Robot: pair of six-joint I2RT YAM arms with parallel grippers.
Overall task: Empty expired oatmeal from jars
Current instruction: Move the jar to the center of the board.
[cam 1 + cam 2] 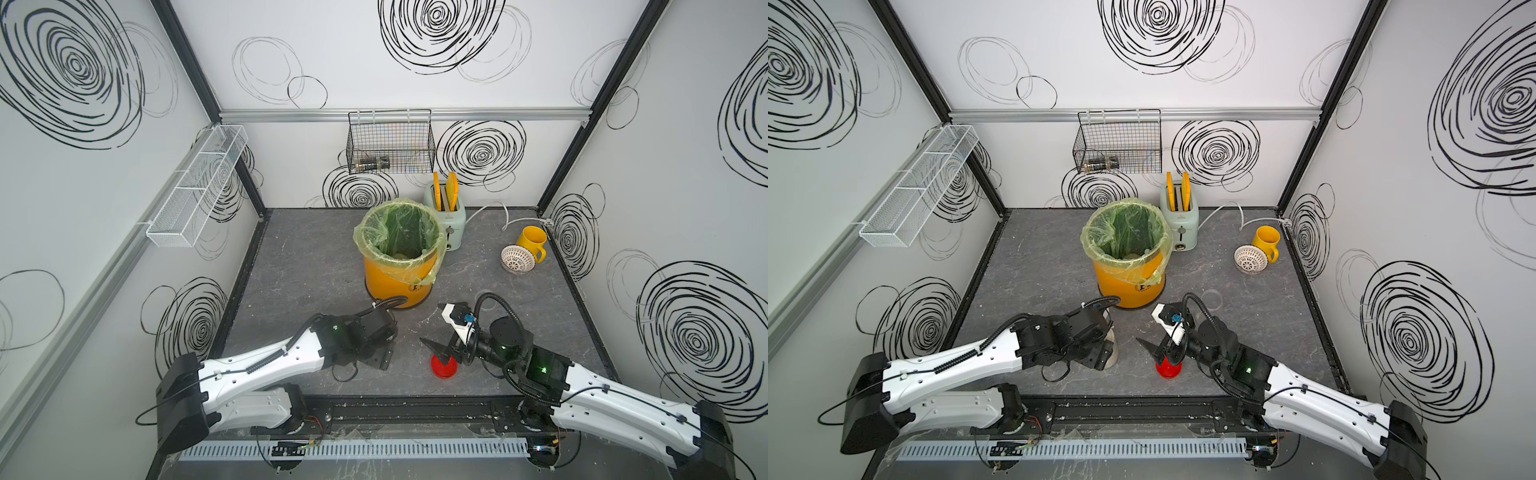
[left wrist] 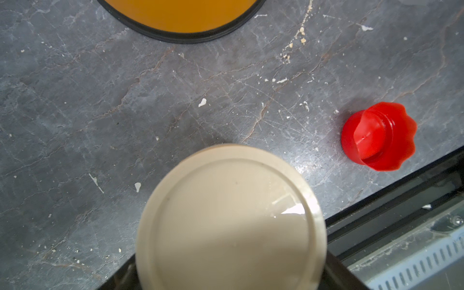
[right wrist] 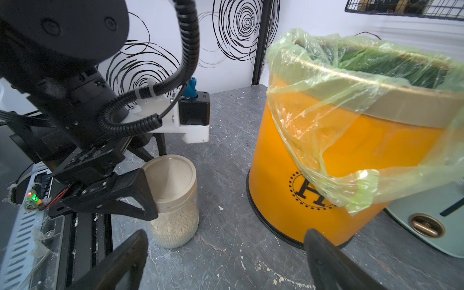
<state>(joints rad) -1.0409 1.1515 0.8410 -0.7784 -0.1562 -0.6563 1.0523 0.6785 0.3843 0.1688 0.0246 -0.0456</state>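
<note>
A: Lower middle in a top view: jar [image 1: 1112,360] of oatmeal [image 3: 173,226], cream lid [image 3: 170,175] on, left gripper [image 3: 150,178] astride; clamped or loose, cannot tell.
B: Empty, spread right gripper [image 3: 226,234]. Unbraced: could spin, tip, spill short of bucket [image 3: 326,155].

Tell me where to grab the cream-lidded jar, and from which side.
Probably the cream lid, by its round rim, from straight above. The jar stands upright, so the lid's flat top faces up and its round edge offers opposite sides. The left claw sits over it.
</note>
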